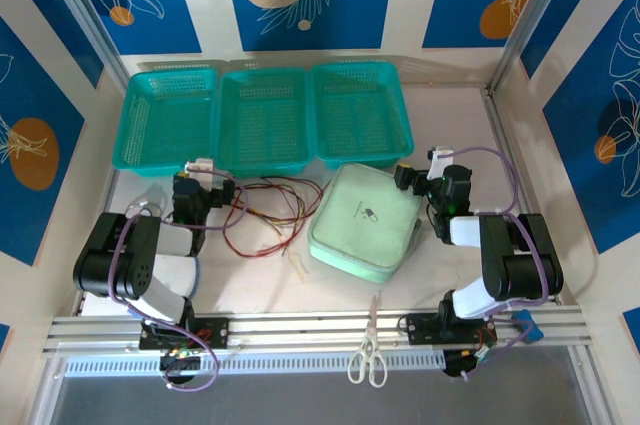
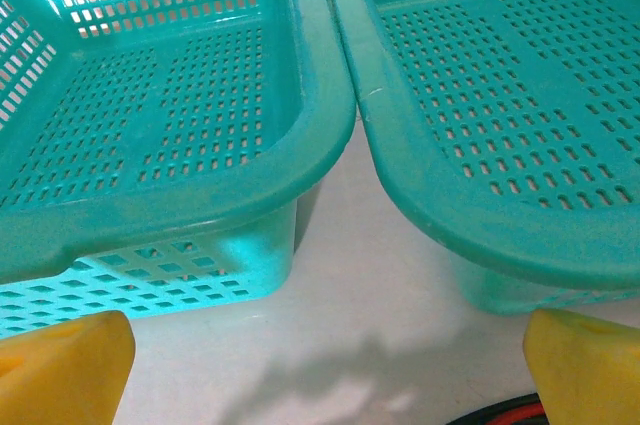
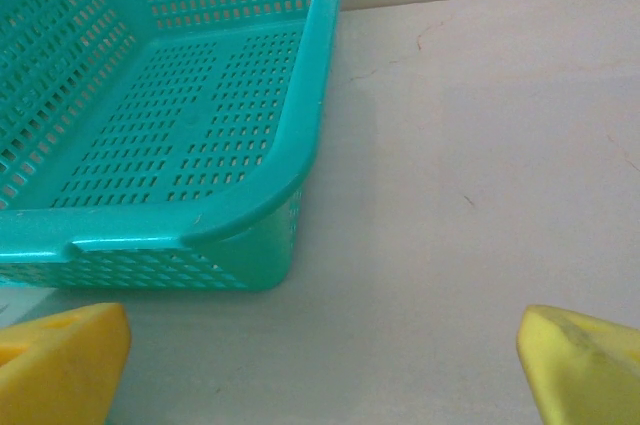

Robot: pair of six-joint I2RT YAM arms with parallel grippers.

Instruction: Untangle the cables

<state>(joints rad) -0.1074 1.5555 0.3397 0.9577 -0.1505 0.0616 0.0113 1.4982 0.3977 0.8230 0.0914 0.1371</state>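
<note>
**A:** Where were the cables (image 1: 265, 210) lying?

**B:** In a loose heap on the table (image 1: 455, 125), left of its middle. They sat between my left gripper (image 1: 203, 177) and the pale green pouch (image 1: 365, 220), just in front of the middle basket (image 1: 265, 125).

**A:** What did they look like?

**B:** They were thin strands in dark red, black and tan-yellow, curled over one another in open loops. I couldn't make out any ends. In my left wrist view a red-and-black bit showed at the bottom edge, beside one yellow finger (image 2: 585, 365).

**A:** And your fingers?

**B:** Both pairs were spread wide with nothing between them. The left pair faced the gap between the left basket (image 2: 200, 205) and the middle one. My right gripper (image 3: 320, 370) stood beyond the pouch, facing the near corner of the right basket (image 3: 250, 215) and bare table.

**A:** Why was it arranged like that?

**B:** My guess was that the three baskets stood along the far edge to take the strands once they were parted. Nothing had been gripped yet, which would explain the wide fingers. The left arm sat close to the heap, so it seemed best placed to start.
</note>
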